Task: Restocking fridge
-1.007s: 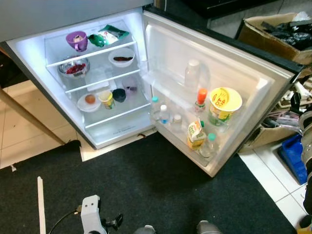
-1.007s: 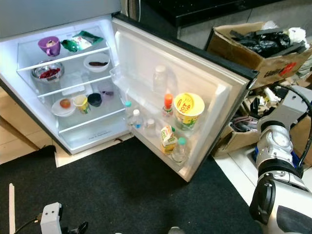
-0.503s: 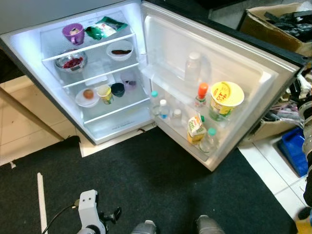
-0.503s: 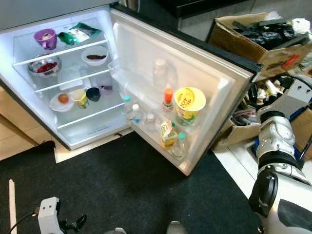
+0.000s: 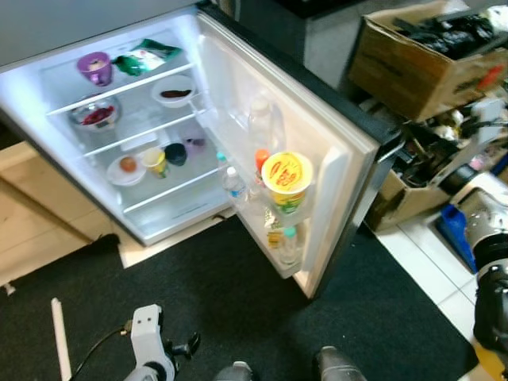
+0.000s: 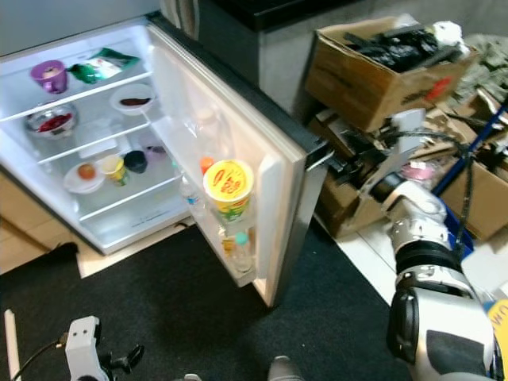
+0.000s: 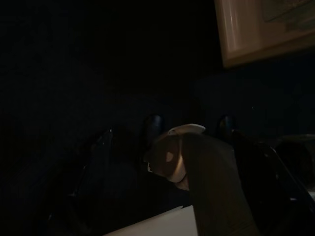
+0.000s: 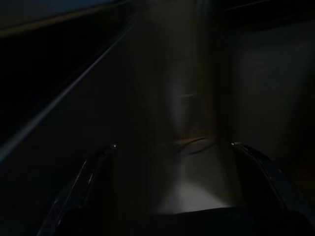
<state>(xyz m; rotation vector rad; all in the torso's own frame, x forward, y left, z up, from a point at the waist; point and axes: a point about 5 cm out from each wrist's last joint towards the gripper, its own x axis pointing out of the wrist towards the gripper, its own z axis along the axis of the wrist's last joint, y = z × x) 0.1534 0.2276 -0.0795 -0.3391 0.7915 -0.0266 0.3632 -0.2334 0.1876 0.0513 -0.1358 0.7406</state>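
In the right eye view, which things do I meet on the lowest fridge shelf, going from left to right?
White plate with an orange fruit → yellow cup → dark cup

Fridge (image 5: 171,214) interior: glossy white plastic liner, clear shelves. Door (image 6: 270,171) inner face is smooth white plastic, outer edge dark brushed-metal look. Noodle cup (image 6: 228,184) in the door rack: glossy printed lid, yellow. Bottles (image 5: 287,248) there are clear plastic. Purple cup (image 5: 96,67) on top shelf: shiny plastic. Green packet (image 5: 145,57): glossy foil-type film. Floor mat (image 5: 230,317): matt black, carpet-like texture. Boxes (image 6: 373,75): brown corrugated cardboard, matt. Right arm (image 6: 429,262): silver metal with black matt joints.
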